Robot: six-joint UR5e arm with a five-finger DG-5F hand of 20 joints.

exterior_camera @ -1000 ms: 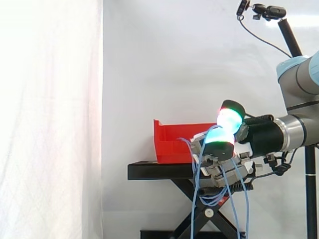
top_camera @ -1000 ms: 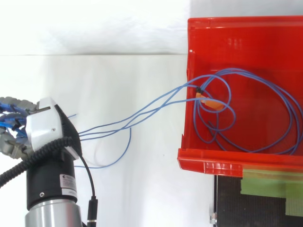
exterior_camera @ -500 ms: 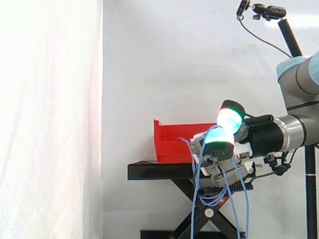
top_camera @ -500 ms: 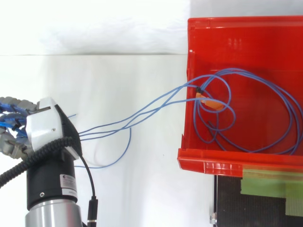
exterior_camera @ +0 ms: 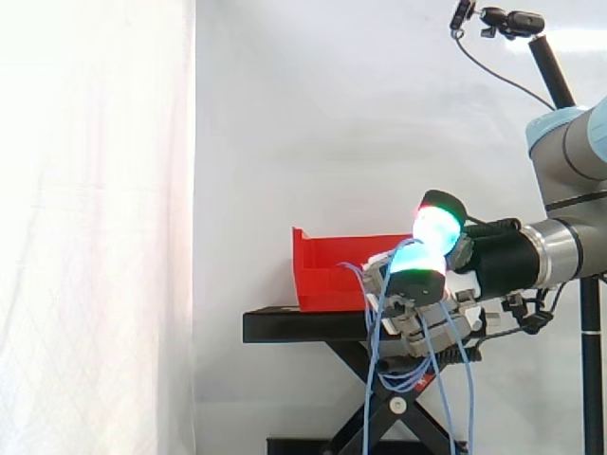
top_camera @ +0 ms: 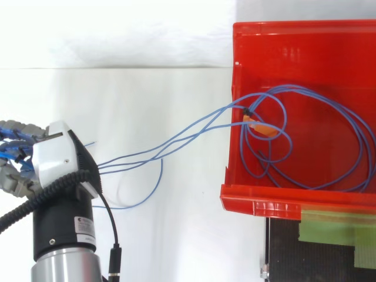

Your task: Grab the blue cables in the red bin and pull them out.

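Observation:
Thin blue cables (top_camera: 176, 141) stretch from my hand (top_camera: 54, 160) at the left across open space and over the wall of the red bin (top_camera: 294, 44). Inside the bin they lie in loose loops (top_camera: 329, 147) around a small orange tag (top_camera: 261, 128). In the side view my hand (exterior_camera: 417, 284) sits in front of the bin (exterior_camera: 327, 270), fingers curled around a bundle of the cables, with glowing green and cyan pads above. Strands of cable (exterior_camera: 375, 379) hang down below the hand.
The bin rests on a black scissor-lift stand (exterior_camera: 303, 325). Green tape (top_camera: 329, 229) is stuck on the stand below the bin's near rim. A white curtain hangs behind. A camera on a black pole (exterior_camera: 507, 21) stands at the upper right.

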